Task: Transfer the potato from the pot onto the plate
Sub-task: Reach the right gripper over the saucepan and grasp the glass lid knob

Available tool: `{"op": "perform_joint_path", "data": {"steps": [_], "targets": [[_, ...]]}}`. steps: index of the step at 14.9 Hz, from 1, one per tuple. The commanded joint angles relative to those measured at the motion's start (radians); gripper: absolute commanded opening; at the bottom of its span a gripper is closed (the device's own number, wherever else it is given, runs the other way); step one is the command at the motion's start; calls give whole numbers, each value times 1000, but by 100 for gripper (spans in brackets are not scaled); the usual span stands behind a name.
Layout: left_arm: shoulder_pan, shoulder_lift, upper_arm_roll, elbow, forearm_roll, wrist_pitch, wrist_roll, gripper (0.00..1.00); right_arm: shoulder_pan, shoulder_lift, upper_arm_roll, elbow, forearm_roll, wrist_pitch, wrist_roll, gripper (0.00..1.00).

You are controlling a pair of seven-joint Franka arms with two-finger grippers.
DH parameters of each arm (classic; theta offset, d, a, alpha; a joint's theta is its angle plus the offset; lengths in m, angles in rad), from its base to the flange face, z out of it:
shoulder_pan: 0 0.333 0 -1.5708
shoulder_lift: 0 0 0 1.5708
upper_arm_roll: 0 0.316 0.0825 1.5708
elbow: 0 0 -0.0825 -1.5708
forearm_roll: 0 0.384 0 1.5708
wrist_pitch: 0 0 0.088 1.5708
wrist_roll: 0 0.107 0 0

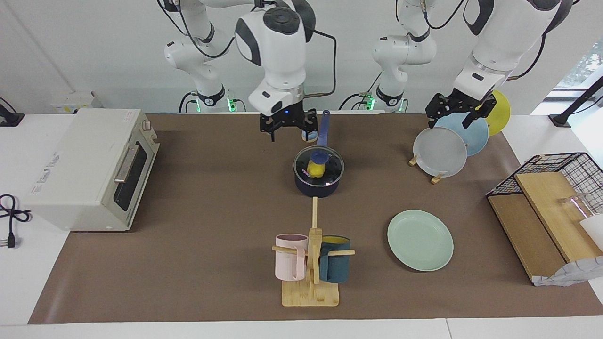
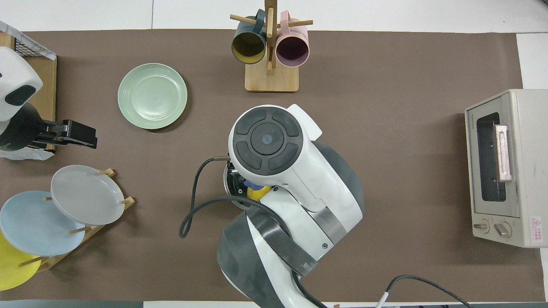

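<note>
The right gripper [image 1: 288, 128] hangs with its jaws spread and empty, up over the pot. Under the glass lid [image 1: 319, 164], the potato [image 1: 315, 168] sits inside the pot [image 1: 318, 184]. The left gripper [image 1: 455, 112], jaws also spread, waits above the plate rack [image 1: 440, 151]. The green plate [image 1: 420, 240] lies bare toward the left arm's end, farther from the robots than the pot.

Both arms raised, grippers empty

The right gripper [image 1: 288, 130] hangs fingers-down with its jaws spread, its arm bent steeply down from the wrist. The left gripper [image 1: 458, 112] waits aloft at its own end, jaws apart too.
</note>
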Motion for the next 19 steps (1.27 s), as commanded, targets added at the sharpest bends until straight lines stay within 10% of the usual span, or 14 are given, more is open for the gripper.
{"op": "perform_joint_path", "data": {"steps": [1,4,19], "targets": [[-5,-12,6,-8,16,-5,-3,100,-1,-63,-3,-137,-5,123,-3,100],[-5,-12,6,-8,16,-5,-3,100,31,-119,-3,-298,-5,281,-3,100],[-5,-12,6,-8,16,-5,-3,100,78,-14,-3,-298,-109,389,-25,100]]}}
